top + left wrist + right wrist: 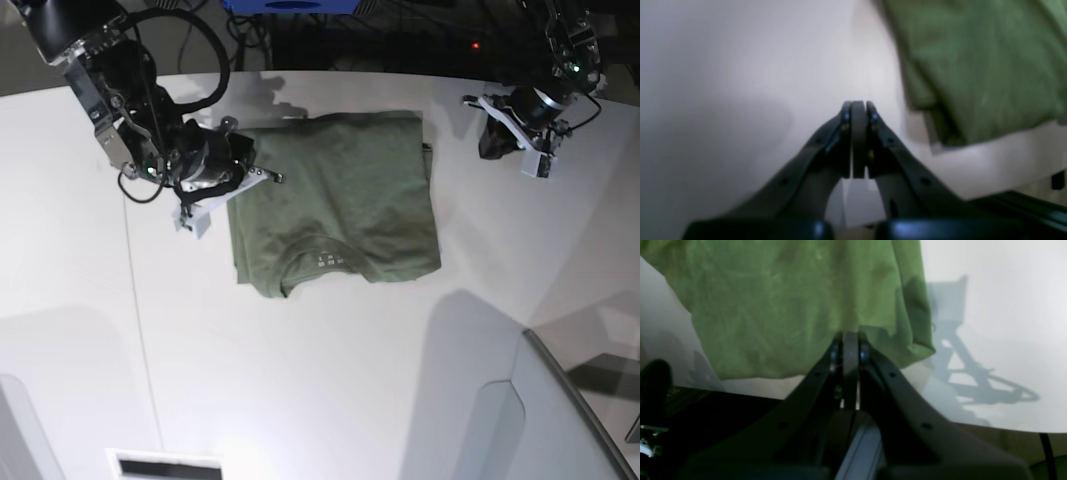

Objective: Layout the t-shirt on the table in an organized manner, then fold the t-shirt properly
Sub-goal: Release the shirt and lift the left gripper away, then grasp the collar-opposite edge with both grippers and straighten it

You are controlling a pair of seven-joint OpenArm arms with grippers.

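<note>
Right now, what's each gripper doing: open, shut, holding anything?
Left gripper: shut, holding nothing, clear of the t-shirt.
Right gripper: shut at the t-shirt's edge; whether it pinches cloth cannot be told.

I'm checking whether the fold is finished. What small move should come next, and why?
Probably back the right gripper off the t-shirt. The shirt already lies folded into a compact rectangle on the table, collar toward the camera. Both sets of jaws are shut on nothing, and the left gripper is already off to the side.
</note>
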